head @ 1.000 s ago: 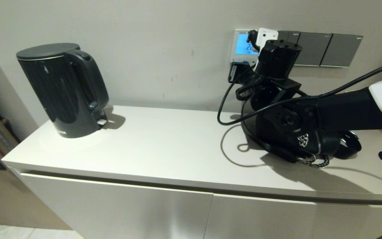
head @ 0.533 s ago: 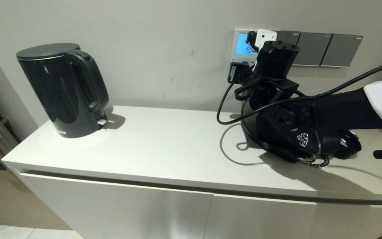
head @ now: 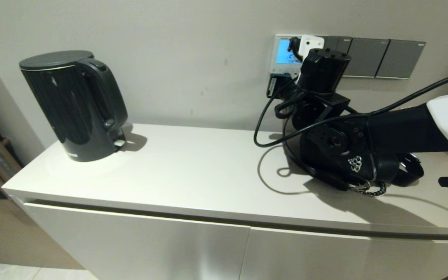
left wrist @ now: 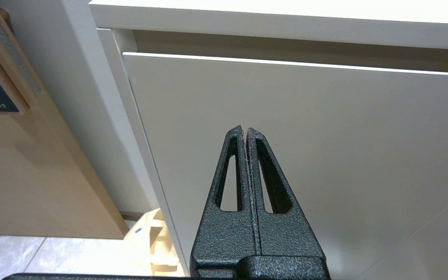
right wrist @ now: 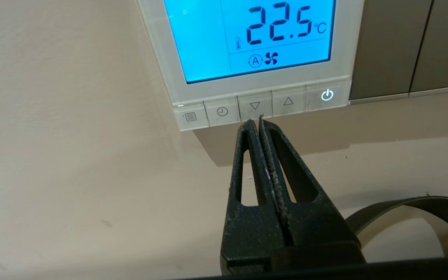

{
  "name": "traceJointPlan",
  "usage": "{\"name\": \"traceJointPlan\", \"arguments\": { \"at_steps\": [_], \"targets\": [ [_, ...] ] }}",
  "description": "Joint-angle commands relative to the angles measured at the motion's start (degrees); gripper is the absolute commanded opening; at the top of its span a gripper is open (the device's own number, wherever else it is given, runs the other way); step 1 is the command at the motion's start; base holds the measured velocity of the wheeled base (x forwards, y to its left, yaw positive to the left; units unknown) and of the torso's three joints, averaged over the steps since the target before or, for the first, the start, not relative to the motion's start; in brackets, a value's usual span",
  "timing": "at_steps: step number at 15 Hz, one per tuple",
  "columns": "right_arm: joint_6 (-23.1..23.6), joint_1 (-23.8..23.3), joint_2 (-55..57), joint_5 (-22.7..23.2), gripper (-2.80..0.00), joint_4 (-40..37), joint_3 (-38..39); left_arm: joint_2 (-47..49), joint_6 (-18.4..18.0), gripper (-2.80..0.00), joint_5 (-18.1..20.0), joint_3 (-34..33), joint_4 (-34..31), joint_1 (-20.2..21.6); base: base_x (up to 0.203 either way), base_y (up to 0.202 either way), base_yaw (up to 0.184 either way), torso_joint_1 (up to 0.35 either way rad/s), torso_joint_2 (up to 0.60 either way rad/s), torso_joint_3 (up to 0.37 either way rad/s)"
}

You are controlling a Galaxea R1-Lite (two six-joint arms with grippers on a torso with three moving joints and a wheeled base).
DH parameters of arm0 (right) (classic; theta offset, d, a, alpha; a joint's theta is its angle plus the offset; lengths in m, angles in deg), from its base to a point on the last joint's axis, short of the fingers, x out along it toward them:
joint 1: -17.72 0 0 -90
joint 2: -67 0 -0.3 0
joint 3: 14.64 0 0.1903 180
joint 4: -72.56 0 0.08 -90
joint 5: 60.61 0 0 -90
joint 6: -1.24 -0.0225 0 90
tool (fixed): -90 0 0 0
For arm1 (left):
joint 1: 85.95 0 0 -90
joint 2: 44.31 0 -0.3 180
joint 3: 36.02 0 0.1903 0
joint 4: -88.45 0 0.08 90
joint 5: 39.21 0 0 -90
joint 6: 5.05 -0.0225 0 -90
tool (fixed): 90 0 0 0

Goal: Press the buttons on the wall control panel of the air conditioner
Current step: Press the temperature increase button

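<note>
**Clerk:** Item one, the working claw. Where, and why so?

**Me:** My right claw (right wrist: pixel 256 119) is pressed together, holding nothing. I keep it closed so the two tips make one narrow point, fit for a tiny key. That point sits at the lower edge of the down-arrow button (right wrist: pixel 254 105); whether it touches, I cannot tell.

**Clerk:** Item two, the panel.

**Me:** The wall control panel (right wrist: pixel 261 90) is on the wall above the tabletop (head: pixel 193 167), just beside the grey switch plates (head: pixel 379 57). Its screen (right wrist: pixel 208 46) is lit blue and reads 22.5. The buttons (right wrist: pixel 263 105) run in a row under it: menu, clock, down, up, power.

**Clerk:** Item three, the other arm.

**Me:** My left claw (left wrist: pixel 245 130) is also pressed together and empty, parked low facing the cabinet front (left wrist: pixel 325 155), out of the way.

**Clerk:** Sundries?

**Me:** One black kettle (head: pixel 72 105) on the tabletop, well apart from the panel.
</note>
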Motion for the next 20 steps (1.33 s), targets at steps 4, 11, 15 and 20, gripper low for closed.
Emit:
{"name": "traceJointPlan", "arguments": {
  "at_steps": [4,11,15,20],
  "targets": [
    [0.0,0.4,-0.6,-0.2,-2.8,0.2,0.1,0.1,0.0,-2.8,0.0,0.0,0.0,0.0,0.0,0.0,0.0,0.0,0.0,0.0],
    [0.1,0.3,1.4,-0.1,-2.8,0.2,-1.1,0.1,0.0,-2.8,0.0,0.0,0.0,0.0,0.0,0.0,0.0,0.0,0.0,0.0],
    [0.0,-0.1,2.1,-0.1,-2.8,0.2,-1.7,0.1,0.0,-2.8,0.0,0.0,0.0,0.0,0.0,0.0,0.0,0.0,0.0,0.0],
    [-0.1,0.1,1.4,-0.2,-2.8,0.4,-1.7,0.1,0.0,-2.8,0.0,0.0,0.0,0.1,0.0,0.0,0.0,0.0,0.0,0.0]
  ]
}}
